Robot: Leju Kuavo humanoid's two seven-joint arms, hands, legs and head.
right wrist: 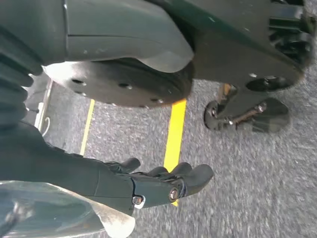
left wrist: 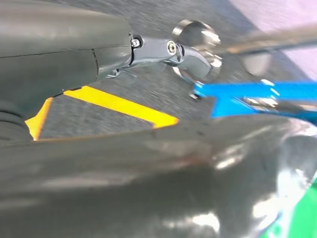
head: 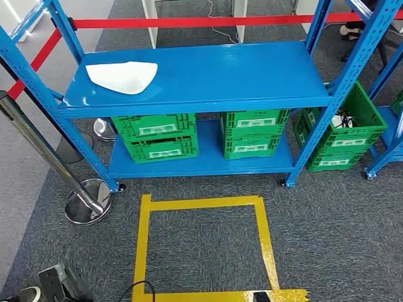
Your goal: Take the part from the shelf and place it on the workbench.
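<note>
Blue steel makes up the shelf (head: 199, 78) that fills the upper part of the head view, with a white, flat, rounded part (head: 122, 76) lying on the left end of its top board, close to the front edge. Under that board, on the lower level, stand two stacks of green crates (head: 157, 135) side by side, and a further green crate (head: 340, 135) sits beside the right upright, with a white item and cables inside. A square of yellow tape (head: 204, 248) marks the grey carpet in front of the shelf. To the left, a chrome stanchion (head: 88, 201) leans on its round base, and a red barrier belt (head: 190, 22) runs behind the shelf.

In the left wrist view, the left hand (left wrist: 164, 52) reaches out over the carpet, its grey fingers (left wrist: 186, 54) extended and holding nothing, though the picture is blurred and how far apart they lie is hard to judge. Past them show the chrome base, a blue shelf foot and a strip of the yellow tape.

In the right wrist view, the right hand (right wrist: 160, 186) hangs above the carpet with its dark fingers (right wrist: 194, 176) loosely stretched, slightly apart, and empty. A yellow tape line runs across the floor behind it.
</note>
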